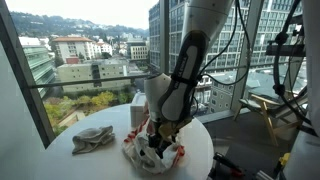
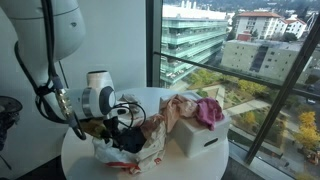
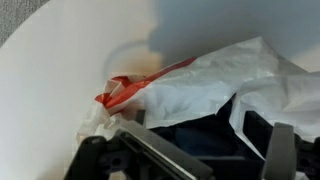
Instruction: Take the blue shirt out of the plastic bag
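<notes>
Round white table [image 1: 105,165] beside a tall window. In the wrist view, the gripper [image 3: 190,158] points down into the plastic bag [image 3: 215,90], fingers [image 3: 278,150] spread wide. The dark blue shirt [image 3: 200,138] lies between them, inside the bag. The arm [image 1: 185,70] angles steeply down over the table. City buildings [image 1: 80,48] lie beyond.

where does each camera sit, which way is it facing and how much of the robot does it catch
Exterior view: off the round table, facing the city windows; the arm drops from above, gripper in the plastic bag.
Exterior view: beside the table, windows on its right; the arm reaches in from the left.
Wrist view: looks down into the bag; spread fingers at the bottom, dark blue cloth between them.
Shared: both exterior views show table, arm and bag; the wrist view shares the bag.
</notes>
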{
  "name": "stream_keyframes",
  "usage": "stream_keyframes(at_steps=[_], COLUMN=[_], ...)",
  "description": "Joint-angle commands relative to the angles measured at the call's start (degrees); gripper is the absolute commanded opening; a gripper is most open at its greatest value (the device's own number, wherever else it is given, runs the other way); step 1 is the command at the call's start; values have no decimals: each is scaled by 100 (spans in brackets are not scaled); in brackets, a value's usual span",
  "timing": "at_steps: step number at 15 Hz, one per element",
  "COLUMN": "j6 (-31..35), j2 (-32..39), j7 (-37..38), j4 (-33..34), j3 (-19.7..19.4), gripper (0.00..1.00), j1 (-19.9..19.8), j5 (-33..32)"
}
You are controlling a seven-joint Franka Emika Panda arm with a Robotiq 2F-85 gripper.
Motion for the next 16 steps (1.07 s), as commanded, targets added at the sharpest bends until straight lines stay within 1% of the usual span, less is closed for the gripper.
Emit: stream_keyframes(at_steps=[1,4,6,7,12,13,14,16], j6=[38,101,155,167,474,517,530,535], j2=[65,331,542,636,1088,1158,1221,1381], j7=[-747,-838,-874,-941,-1118,-1186,-1312,-1460], j4=[172,387,550,623,1063,1142,1205,1325], j3=[-732,-1362,-1656,-1738,-1956,-1949,-1853,-1819], gripper=[100,100,100,100,100,100,100,100], j1=[855,1347,1577,1648,2010,2039,1978,1958], j5=[323,109,60,105,265,348,523,722])
